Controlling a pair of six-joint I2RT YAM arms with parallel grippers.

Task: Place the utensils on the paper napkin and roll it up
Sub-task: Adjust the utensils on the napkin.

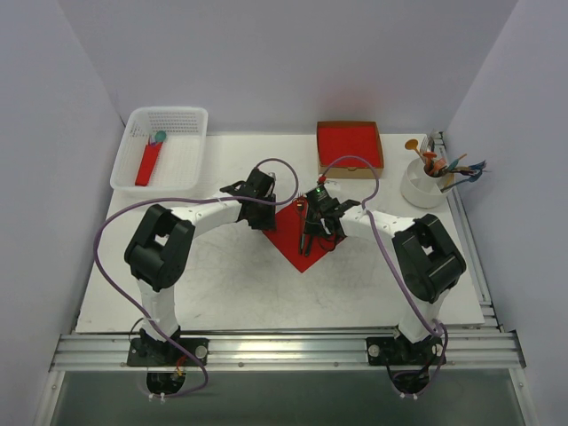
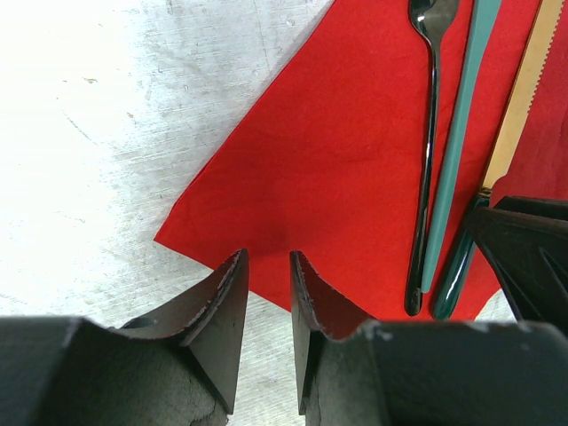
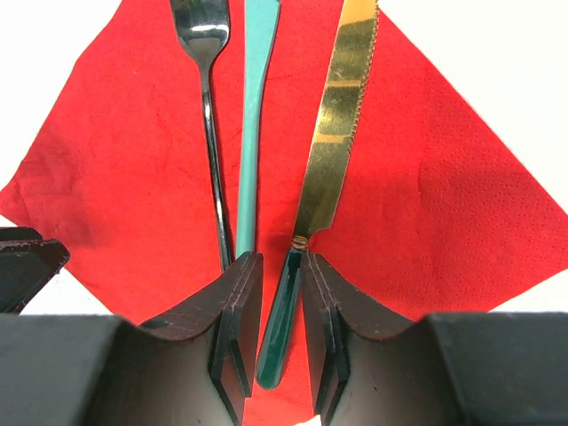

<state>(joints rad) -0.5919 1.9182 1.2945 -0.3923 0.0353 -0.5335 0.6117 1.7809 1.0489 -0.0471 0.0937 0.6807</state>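
Three slim utensils (image 3: 251,133) lie on the thin red paper napkin (image 3: 133,160); your right gripper's fingers stand on either side of the gold-bladed knife's green handle. Your left gripper (image 2: 269,257), narrowly parted, holds nothing.

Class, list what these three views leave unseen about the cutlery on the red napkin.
Top view: the right gripper covers the cutlery on the paper napkin, and the pieces are too small to tell apart.
Right wrist view: the top edge cuts off the ends of the dark utensil, the teal utensil and the knife.
Right wrist view: whether the fingers press the knife's handle or merely flank it.
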